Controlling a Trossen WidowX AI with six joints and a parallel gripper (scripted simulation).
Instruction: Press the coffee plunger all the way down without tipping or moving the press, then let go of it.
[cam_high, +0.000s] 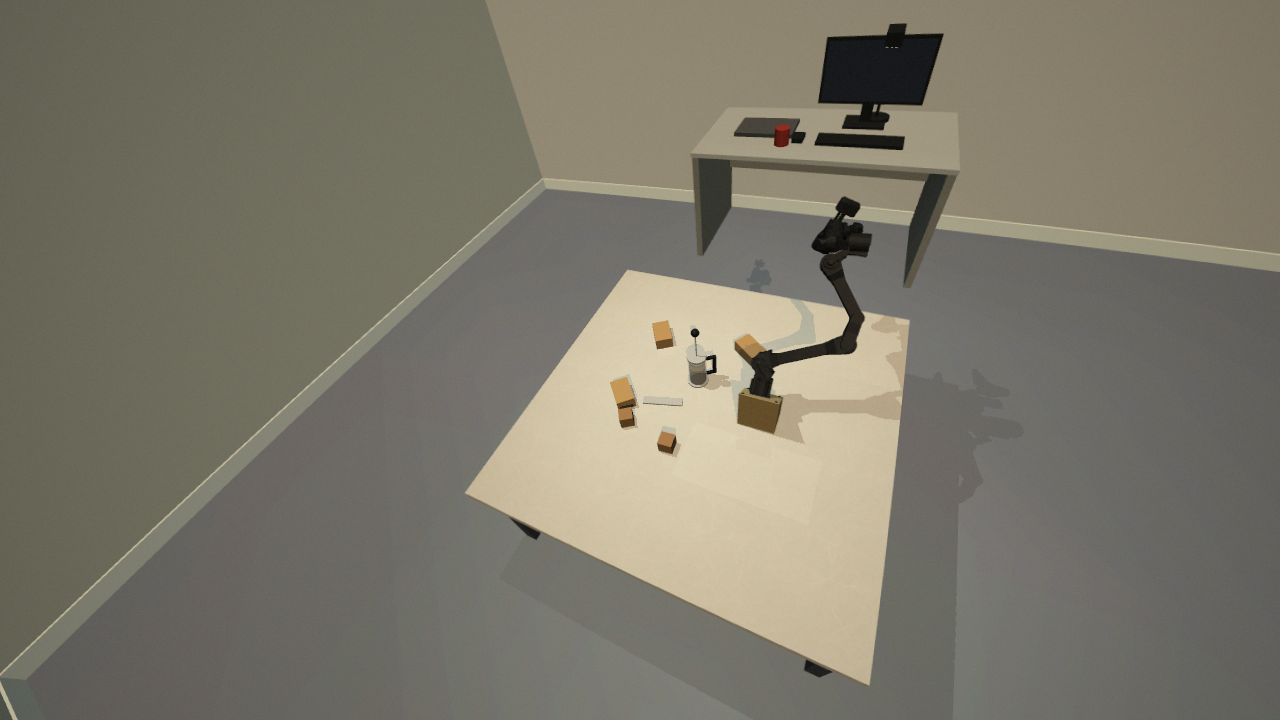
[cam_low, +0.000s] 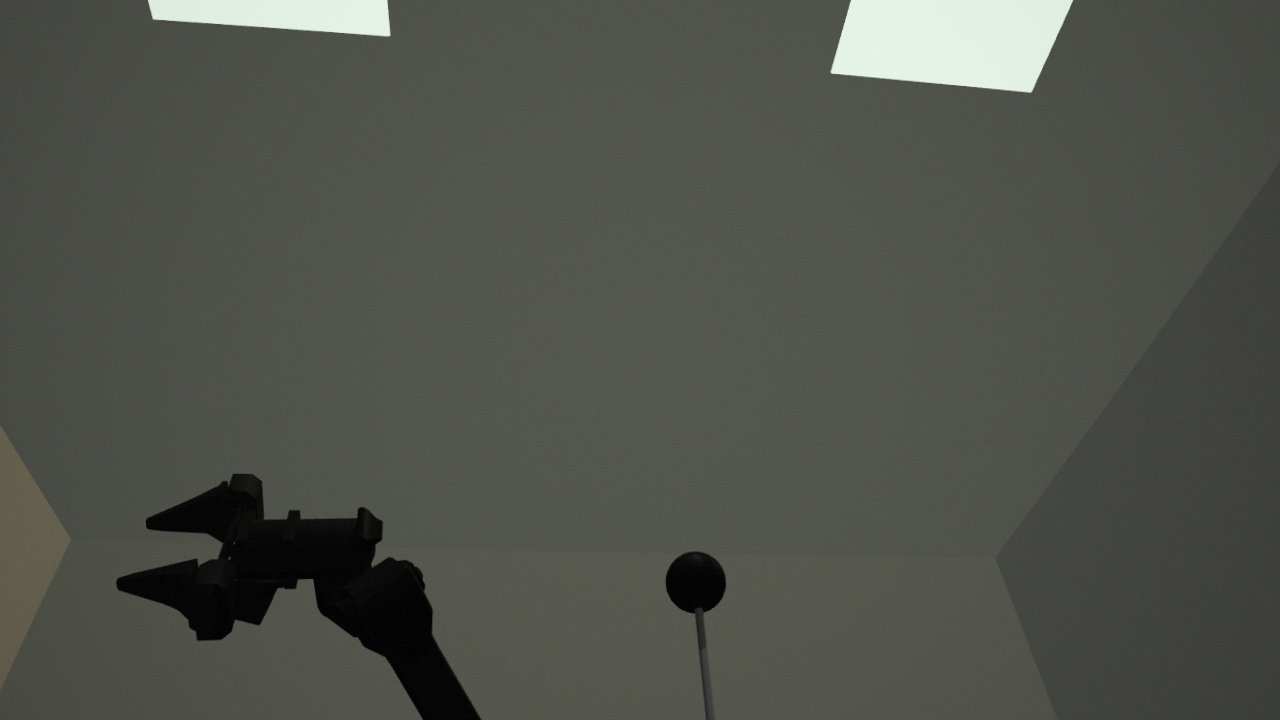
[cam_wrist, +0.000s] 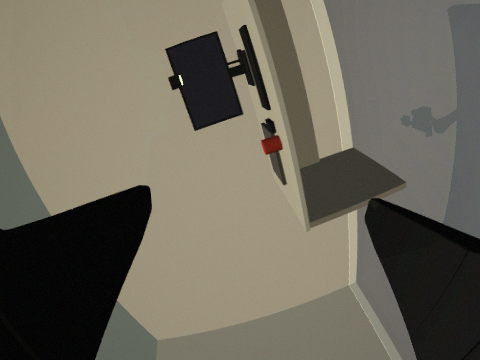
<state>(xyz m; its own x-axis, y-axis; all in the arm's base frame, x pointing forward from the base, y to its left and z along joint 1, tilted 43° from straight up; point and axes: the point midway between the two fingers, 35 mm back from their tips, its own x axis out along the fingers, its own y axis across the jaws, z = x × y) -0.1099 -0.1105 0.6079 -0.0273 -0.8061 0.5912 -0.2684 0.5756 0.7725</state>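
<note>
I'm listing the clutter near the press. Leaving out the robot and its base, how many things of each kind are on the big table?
Brown blocks: 5
Coffee press: 1
Grey strip: 1
Total: 7

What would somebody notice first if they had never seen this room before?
Probably the black robot arm, bending up from its wooden base near the middle of the pale table and reaching high toward the desk, its gripper wide open and holding nothing. Next, the little glass coffee press left of the base, its round black knob up high, with small brown blocks around it.
</note>
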